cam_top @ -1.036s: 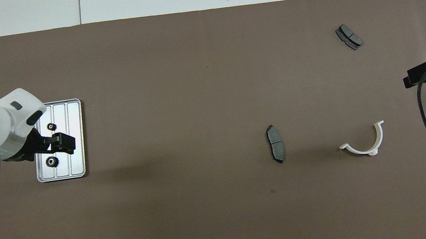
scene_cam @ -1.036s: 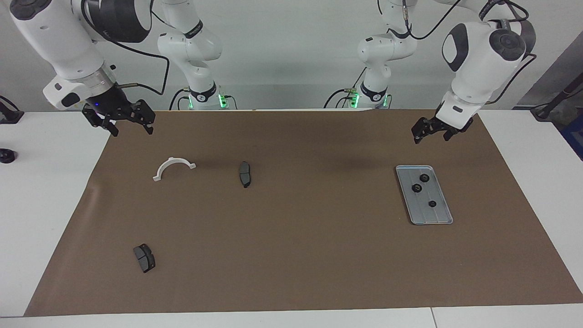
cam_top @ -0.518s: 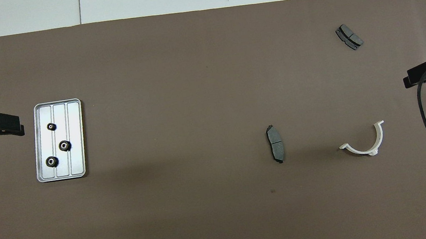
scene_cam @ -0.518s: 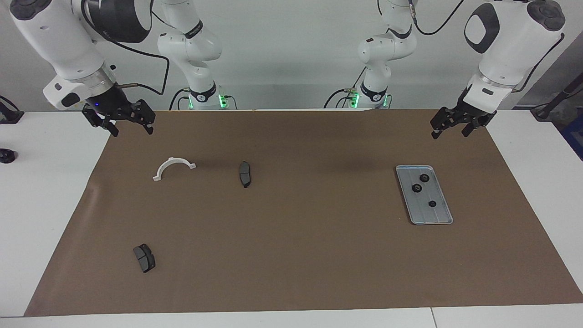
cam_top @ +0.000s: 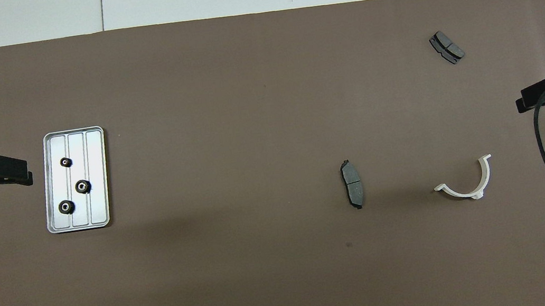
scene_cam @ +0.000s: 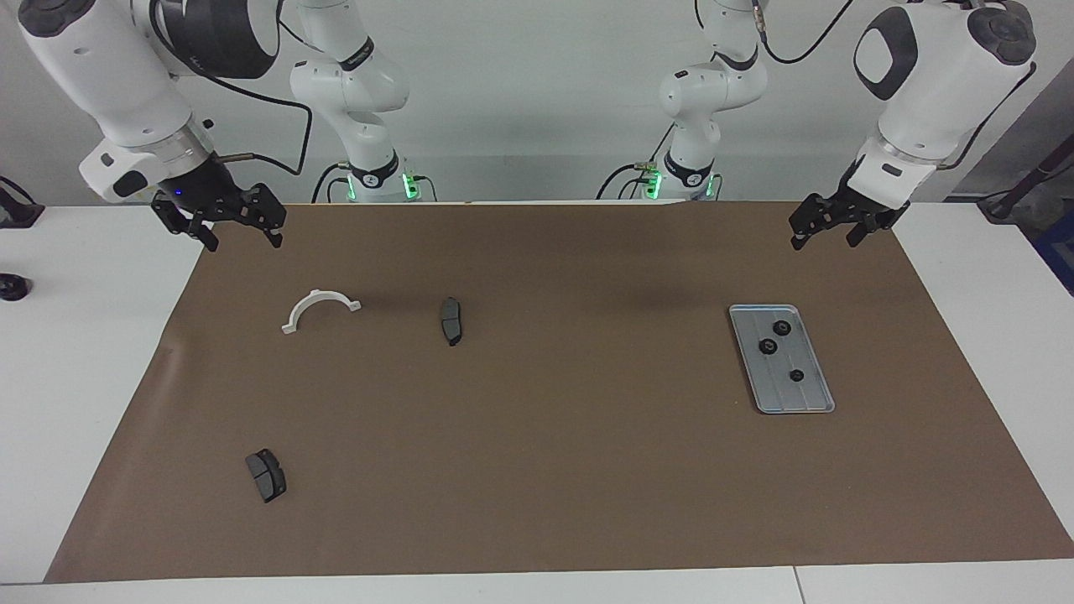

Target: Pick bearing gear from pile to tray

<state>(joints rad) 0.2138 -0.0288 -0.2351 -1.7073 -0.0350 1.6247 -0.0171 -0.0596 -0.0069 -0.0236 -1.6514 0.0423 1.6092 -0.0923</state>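
The silver tray (scene_cam: 807, 399) lies on the brown mat toward the left arm's end, also in the overhead view (cam_top: 95, 172). Three black bearing gears (scene_cam: 767, 346) (cam_top: 82, 186) lie in it. No gears show among the loose parts: a white half-ring bracket (scene_cam: 317, 294) (cam_top: 465, 193) and two dark brake pads (scene_cam: 450, 320) (scene_cam: 266, 475) lie toward the right arm's end. My left gripper (scene_cam: 822, 242) (cam_top: 22, 177) hangs open and empty, raised beside the tray over the mat. My right gripper (scene_cam: 243, 244) (cam_top: 524, 104) waits open and empty over the mat's edge.
The brown mat (scene_cam: 537, 436) covers most of the white table. The brake pads also show in the overhead view (cam_top: 353, 190) (cam_top: 446, 47). A small black object (scene_cam: 12, 287) sits on the white table off the mat at the right arm's end.
My left gripper has risen from over the tray and drawn back off it toward the mat's edge, uncovering the third gear. The right arm has not moved.
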